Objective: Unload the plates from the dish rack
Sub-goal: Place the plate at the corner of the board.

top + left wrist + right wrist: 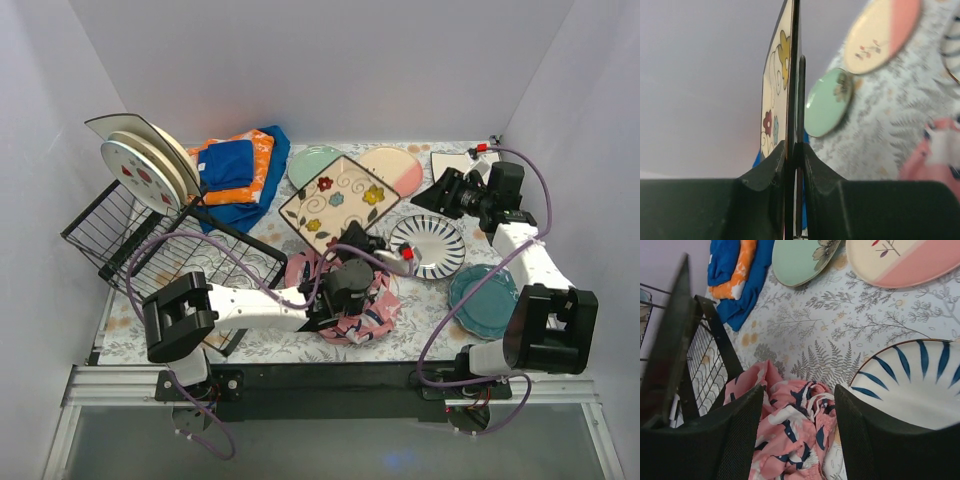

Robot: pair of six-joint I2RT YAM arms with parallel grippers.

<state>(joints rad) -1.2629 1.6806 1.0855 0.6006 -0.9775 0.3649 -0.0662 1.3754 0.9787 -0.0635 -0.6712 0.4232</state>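
the left claw [795, 150] is clamped on the thin rim of the square plate [774, 85], holding it tilted above the middle of the table [250, 335]. with so little rim in the grip, a quick swing could make the plate pivot or slip out. lowered here, it may clip the mint plate [312, 165] or land on the pink cloth [365, 310]. the square plate is cream, black-edged and flowered, with a slick glaze. the right claw [800, 395] gapes empty. more plates [145, 170] stand in the rack [110, 235].

top: overhead, rear | wrists: close, seemingly sharing mint plate [800, 260]
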